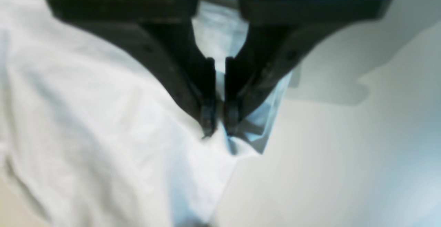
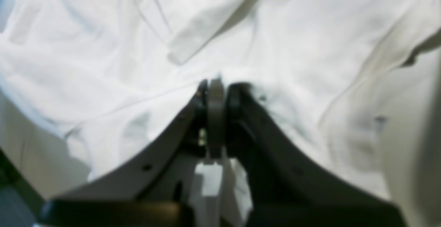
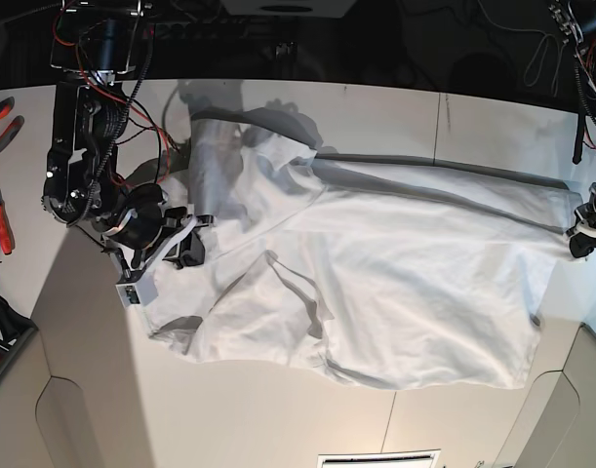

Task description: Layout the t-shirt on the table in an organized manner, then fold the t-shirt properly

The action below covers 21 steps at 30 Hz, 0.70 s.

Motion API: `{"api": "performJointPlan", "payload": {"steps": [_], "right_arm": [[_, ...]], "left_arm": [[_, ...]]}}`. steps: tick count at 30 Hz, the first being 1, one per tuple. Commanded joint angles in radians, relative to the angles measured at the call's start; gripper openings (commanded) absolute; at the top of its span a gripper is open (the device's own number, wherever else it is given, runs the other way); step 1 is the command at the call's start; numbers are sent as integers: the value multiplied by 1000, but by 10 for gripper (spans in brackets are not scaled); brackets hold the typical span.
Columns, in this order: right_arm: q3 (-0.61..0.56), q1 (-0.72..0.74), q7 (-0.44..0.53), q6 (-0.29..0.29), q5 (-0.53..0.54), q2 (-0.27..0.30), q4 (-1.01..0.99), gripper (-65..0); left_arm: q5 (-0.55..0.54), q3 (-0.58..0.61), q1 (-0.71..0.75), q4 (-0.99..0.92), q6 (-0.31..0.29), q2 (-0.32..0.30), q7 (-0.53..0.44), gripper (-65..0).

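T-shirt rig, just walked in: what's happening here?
Both arms have the t-shirt pinched at opposite ends on the table. The right gripper is shut on cloth at one side, and the left gripper is shut on an edge at the other. The shirt lies spread wide but wrinkled, with one part flopped over near the middle. No fold looks done yet.

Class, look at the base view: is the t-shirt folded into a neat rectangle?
No, the t-shirt lies spread wide and wrinkled across the table.
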Motion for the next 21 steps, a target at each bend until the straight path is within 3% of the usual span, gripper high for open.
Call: {"api": "performJointPlan", "payload": {"steps": [1, 9, 18, 19, 21], "right_arm": [[0, 31, 27, -14, -9, 3, 15, -650], [0, 53, 49, -77, -98, 3, 6, -650], [0, 53, 53, -93, -102, 3, 5, -650], [0, 53, 54, -102, -102, 3, 5, -615], [0, 54, 71, -104, -102, 3, 6, -469]], "left_arm": [[-2, -6, -17, 15, 8, -29, -31, -650], [32, -6, -17, 15, 8, -28, -60, -650], [31, -6, -17, 15, 6, -28, -76, -642], [29, -6, -17, 15, 6, -28, -79, -572], [30, -6, -17, 15, 7, -28, -85, -470]]}}
